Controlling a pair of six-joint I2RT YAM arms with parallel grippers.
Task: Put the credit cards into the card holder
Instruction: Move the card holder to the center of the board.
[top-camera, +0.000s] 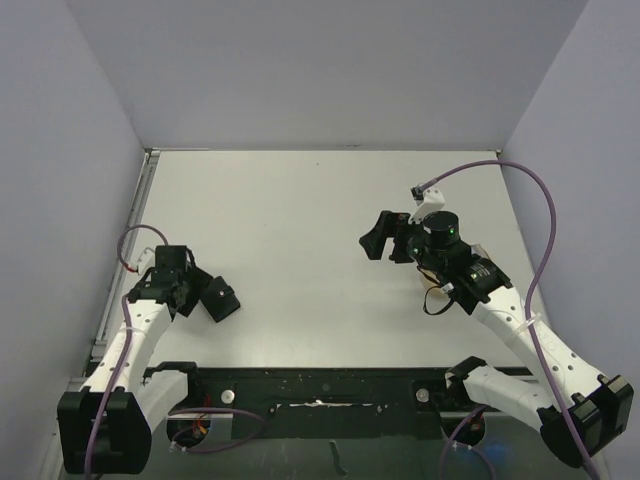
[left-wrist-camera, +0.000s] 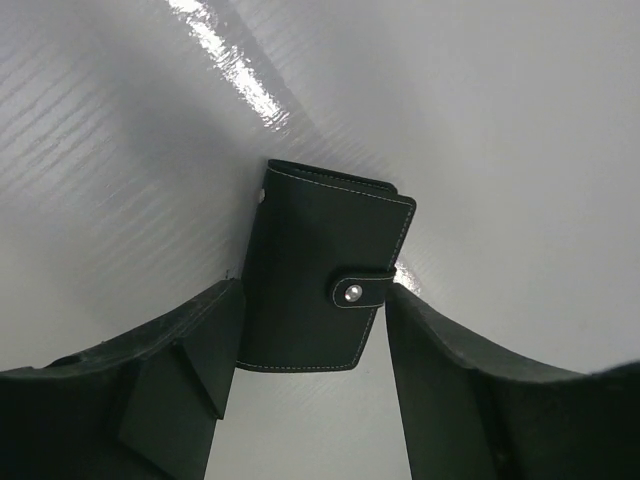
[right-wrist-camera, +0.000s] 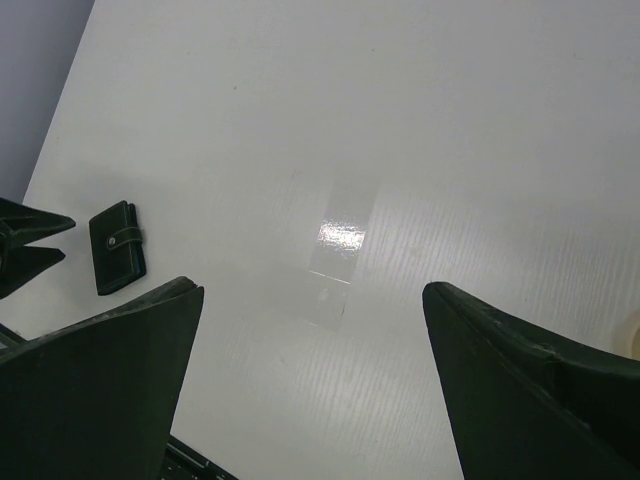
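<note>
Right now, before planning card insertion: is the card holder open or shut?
Shut. The card holder lies folded flat on the table, its snap tab fastened across the cover.

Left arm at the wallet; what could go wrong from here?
The card holder lies flat, its snap tab fastened; the open left gripper, straddling its near end, may push it across the table rather than grip it. No credit cards appear in any view, and the right gripper hangs open, empty.

Black card holder (left-wrist-camera: 320, 270), white-stitched; glossy white table (top-camera: 300, 200).
</note>
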